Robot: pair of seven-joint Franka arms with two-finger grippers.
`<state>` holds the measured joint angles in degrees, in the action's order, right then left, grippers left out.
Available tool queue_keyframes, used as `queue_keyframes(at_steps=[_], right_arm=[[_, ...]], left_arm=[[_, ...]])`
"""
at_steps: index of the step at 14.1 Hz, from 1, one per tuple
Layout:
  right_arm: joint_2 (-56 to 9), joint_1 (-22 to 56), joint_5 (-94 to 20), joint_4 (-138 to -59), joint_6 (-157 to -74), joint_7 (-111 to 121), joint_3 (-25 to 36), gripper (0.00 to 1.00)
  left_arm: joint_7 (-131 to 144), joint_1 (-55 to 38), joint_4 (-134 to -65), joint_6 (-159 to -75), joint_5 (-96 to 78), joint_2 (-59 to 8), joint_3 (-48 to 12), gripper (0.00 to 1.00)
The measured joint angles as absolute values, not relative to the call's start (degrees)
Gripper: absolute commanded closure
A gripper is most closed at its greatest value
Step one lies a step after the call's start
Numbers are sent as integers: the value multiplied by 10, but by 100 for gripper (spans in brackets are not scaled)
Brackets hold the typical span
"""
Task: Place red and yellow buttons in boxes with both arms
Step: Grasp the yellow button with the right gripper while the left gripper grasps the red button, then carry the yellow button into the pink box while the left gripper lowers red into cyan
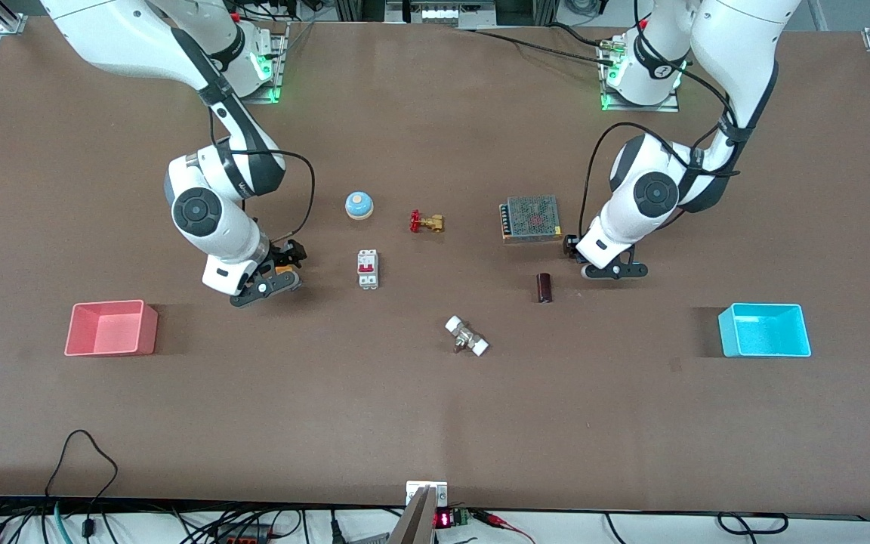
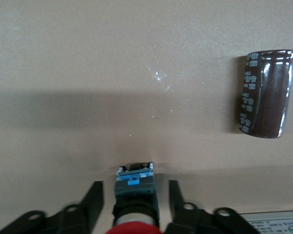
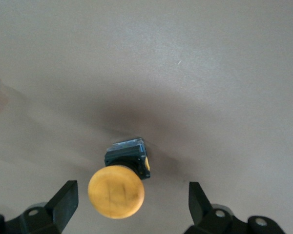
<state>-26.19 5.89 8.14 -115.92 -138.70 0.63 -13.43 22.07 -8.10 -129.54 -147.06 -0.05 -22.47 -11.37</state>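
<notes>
Oddly, both open-jawed grippers straddle half-hidden buttons: left gripper (image 2: 132, 204) the red button (image 2: 135, 187), right gripper (image 3: 132, 204) the yellow button (image 3: 118, 187).

The brown table (image 1: 435, 423) holds a red button (image 2: 135, 214) between the left claw's (image 2: 136, 204) fingers, and a yellow button (image 3: 118, 187) between the right claw's (image 3: 132, 204).

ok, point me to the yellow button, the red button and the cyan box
yellow button (image 3: 116, 191), right wrist view, on its round cap.
red button (image 2: 135, 185), left wrist view, on its dark body.
cyan box (image 1: 801, 338), front view, on its side wall.
</notes>
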Motion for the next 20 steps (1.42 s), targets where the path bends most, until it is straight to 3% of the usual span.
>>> queue_keyframes(at_steps=[2, 5, 7, 11, 16, 20], right_arm=[[-265, 61, 81, -1159, -1391, 6, -134, 11], [-267, 63, 81, -1159, -1394, 7, -134, 41], [-267, 63, 82, -1159, -1394, 7, -134, 57], [-267, 63, 82, -1159, -1395, 7, -134, 77], [-265, 60, 82, -1149, -1396, 8, -133, 77], [-214, 8, 82, -1112, -1335, 26, -128, 77]], left_arm=[[221, -81, -1295, -1470, -1, -223, -114, 89], [221, -79, -1279, -1438, -1, -210, -110, 89], [221, -68, -1239, -1357, 0, -187, -105, 89], [220, -25, -1092, -1169, 65, -168, -100, 89], [138, 58, -998, -1135, 103, -202, -96, 93], [36, 138, -916, -1137, 103, -282, -94, 92]])
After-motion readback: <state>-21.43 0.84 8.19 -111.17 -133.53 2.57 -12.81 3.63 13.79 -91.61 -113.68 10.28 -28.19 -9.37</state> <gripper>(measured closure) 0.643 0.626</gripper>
